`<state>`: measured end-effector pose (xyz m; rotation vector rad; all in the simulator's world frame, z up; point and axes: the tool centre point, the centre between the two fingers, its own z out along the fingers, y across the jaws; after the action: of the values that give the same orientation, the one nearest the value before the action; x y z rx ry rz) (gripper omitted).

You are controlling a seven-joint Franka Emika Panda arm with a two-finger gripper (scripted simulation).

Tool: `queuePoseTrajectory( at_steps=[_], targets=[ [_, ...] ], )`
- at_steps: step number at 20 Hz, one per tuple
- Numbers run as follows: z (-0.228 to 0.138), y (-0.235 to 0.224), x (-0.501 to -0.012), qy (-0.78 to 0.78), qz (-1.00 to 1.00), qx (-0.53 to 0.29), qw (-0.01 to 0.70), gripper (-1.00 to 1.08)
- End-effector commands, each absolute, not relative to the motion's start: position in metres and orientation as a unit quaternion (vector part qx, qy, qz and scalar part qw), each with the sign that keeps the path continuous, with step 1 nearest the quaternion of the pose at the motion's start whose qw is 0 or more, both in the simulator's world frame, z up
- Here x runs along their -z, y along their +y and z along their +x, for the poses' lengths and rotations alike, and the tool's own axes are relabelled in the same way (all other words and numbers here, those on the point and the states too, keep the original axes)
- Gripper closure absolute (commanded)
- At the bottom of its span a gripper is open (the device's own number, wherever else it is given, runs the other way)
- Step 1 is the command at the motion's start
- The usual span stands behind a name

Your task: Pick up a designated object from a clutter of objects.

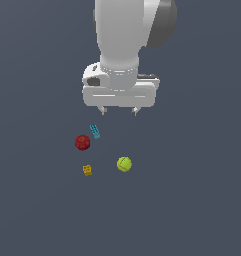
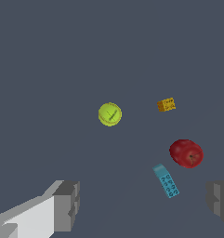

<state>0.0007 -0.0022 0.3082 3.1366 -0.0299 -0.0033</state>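
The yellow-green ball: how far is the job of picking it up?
Done: nothing visible yet. The yellow-green ball lies on the floor, apart from the red round object, teal brick and orange block. In hand: the gripper hangs above, fingers open and empty. Left: descend, grasp, lift.

Four small items lie here: one yellow-green seamed ball [image 1: 124, 164], one dark red round object [image 1: 82, 142], one teal studded brick [image 1: 95, 131], one orange-yellow block [image 1: 87, 170].

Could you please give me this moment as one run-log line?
phase: pre-grasp | gripper: open, above clutter, holding nothing | target: yellow-green ball on floor, apart from red round object
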Motion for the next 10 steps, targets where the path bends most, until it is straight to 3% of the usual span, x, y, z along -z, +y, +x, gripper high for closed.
queuePoseTrajectory(
  at_steps=[1, 10],
  targets=[
    [0.001, -0.002, -0.308, -0.01, 1.0, 0.001, 0.002, -0.92],
    [0.006, 0.0, -0.325, -0.004, 1.0, -0.012, -0.009, -0.92]
  ],
)
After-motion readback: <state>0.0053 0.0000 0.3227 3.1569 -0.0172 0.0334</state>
